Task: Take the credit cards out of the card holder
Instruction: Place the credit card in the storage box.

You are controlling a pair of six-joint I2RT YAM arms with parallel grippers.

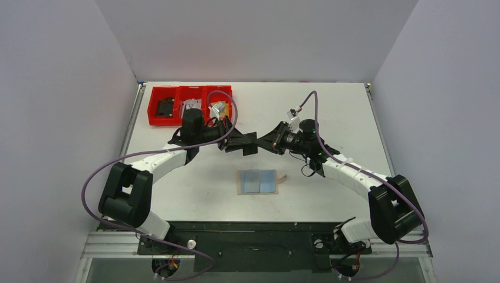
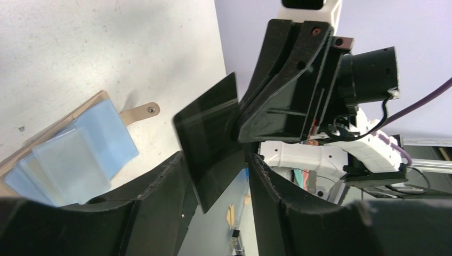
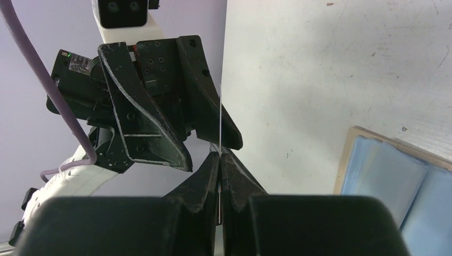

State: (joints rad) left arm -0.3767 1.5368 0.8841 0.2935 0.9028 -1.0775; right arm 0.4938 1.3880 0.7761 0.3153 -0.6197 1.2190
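Your right gripper (image 3: 219, 160) pinches thin glossy black card (image 2: 208, 128); left gripper (image 2: 216, 160) half-spread astride it. Pale blue cards (image 2: 80, 154) overlap tan holder (image 2: 138, 111).

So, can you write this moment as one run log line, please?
right gripper: shut on dark card, above table | left gripper: open, jaws either side of card | pale cards: on card holder

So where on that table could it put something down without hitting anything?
Widest bare table is far right, beyond the right arm. Another strip lies left of the card holder, up to the left arm. Crowded: the red tray in the far left corner, and the middle, where left gripper and right gripper meet.
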